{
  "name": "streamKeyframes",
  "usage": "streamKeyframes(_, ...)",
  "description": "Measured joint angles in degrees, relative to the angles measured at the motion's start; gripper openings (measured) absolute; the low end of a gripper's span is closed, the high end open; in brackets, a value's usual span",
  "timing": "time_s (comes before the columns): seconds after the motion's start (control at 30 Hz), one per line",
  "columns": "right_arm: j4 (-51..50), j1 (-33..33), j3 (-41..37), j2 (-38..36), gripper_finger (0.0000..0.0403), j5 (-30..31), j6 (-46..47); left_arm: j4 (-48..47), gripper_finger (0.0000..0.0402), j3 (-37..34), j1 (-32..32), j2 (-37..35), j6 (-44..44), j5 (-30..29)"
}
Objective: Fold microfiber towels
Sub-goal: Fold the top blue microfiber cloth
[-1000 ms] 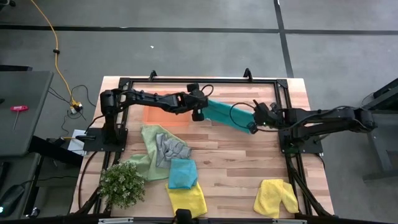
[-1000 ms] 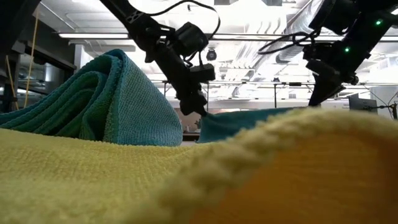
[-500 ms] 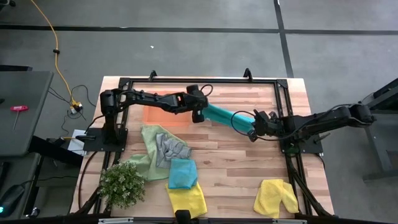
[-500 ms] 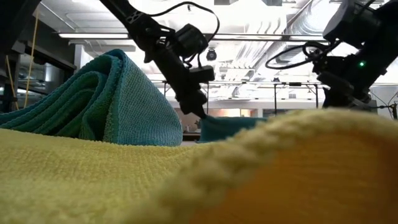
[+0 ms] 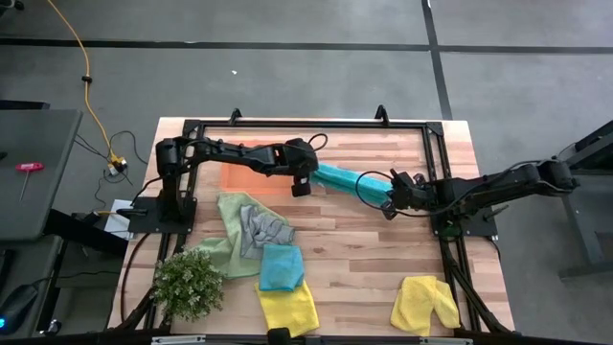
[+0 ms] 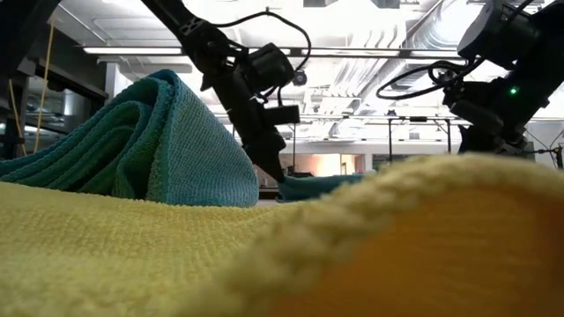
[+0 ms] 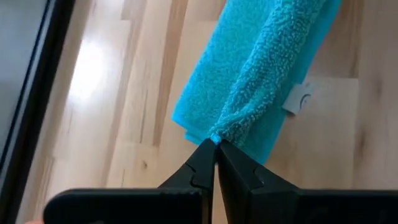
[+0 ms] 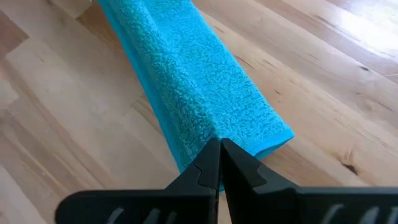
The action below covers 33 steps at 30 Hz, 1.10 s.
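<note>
Pinching one end of the teal towel (image 5: 340,179) with the left gripper (image 5: 300,182), fingers clamped on its corner, just right of the orange tray (image 5: 251,179). Stretching across the table (image 5: 383,278) as a narrow folded strip, and getting nipped at the far end by the right gripper (image 5: 387,195), fingers squeezed together on the fabric.

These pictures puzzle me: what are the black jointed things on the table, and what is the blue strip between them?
They are two robot arms, each ending in a two-finger gripper. One camera looks down from above, one sits at table height, and one rides on each wrist. The left gripper and the right gripper are both shut on the ends of a teal towel, lying as a long strip between them on the wooden table. Other towels wait nearer the front: a green and grey pile, a teal one on yellow, and a yellow one. A small plant stands at one corner.
</note>
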Motion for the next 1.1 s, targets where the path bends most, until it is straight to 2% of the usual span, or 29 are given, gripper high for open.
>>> streamKeyframes(0.27,0.04,-0.02,0.0,0.0,0.0,-1.95,0.82,-1.5,0.001,-0.01,-0.02,0.04,1.58,0.18)
streamKeyframes(0.4,0.06,-0.02,0.0,0.0,0.0013,-4.06,-0.23,-1.85,0.0033,-0.03,0.0,0.04,2.84,-0.07)
streamKeyframes(0.5,0.08,-0.02,0.0,0.0,0.0043,-4.54,-0.55,-2.72,0.0063,-0.03,-0.35,0.04,3.07,-1.33)
streamKeyframes(0.7,0.36,-0.02,0.53,-0.07,0.0132,-4.63,-3.49,-6.72,0.0136,2.37,-1.62,0.04,4.54,-5.61)
streamKeyframes(0.8,-0.9,-0.04,3.4,-0.13,0.0165,-2.33,-4.71,-7.96,0.0166,5.07,-2.39,-0.24,5.54,-6.06)
streamKeyframes(0.93,-5.56,-0.54,6.54,-0.15,0.0175,1.99,0.28,-7.02,0.019,8.51,-2.82,-1.29,6.49,-0.78)
streamKeyframes(1.07,-10.71,-1.33,6.33,-0.15,0.0177,-1.13,7.86,-4.35,0.0195,9.61,-1.95,-1.27,6.12,10.41)
streamKeyframes(1.1,-12.19,-1.31,5.77,-0.19,0.0177,-2.19,10.37,-3.79,0.0195,9.61,-1.58,-1.27,6.07,11.72)
